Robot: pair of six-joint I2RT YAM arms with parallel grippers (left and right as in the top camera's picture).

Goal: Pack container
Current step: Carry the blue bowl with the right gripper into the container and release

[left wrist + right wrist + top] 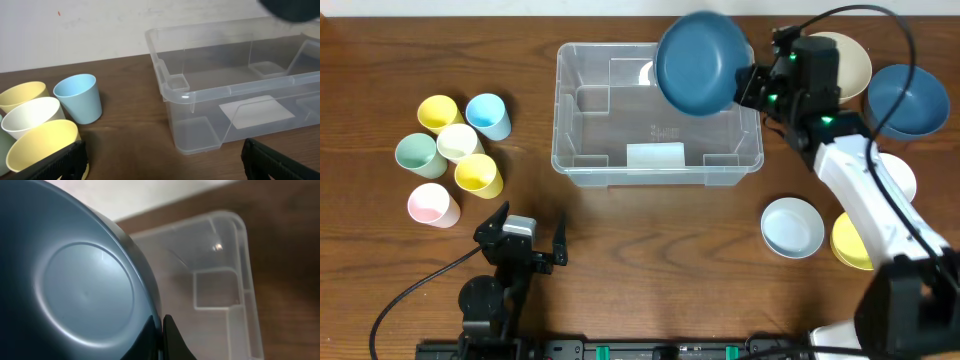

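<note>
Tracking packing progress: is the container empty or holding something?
Empty: nothing lies inside the container; the right gripper holds the bowl above it.

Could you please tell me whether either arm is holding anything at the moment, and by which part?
The right gripper holds the dark blue bowl by its rim, above the container. The left gripper is open and empty.

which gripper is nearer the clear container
Right. The right gripper holds a dark blue bowl over the container at its far right corner; the left gripper sits open off its near left corner.
</note>
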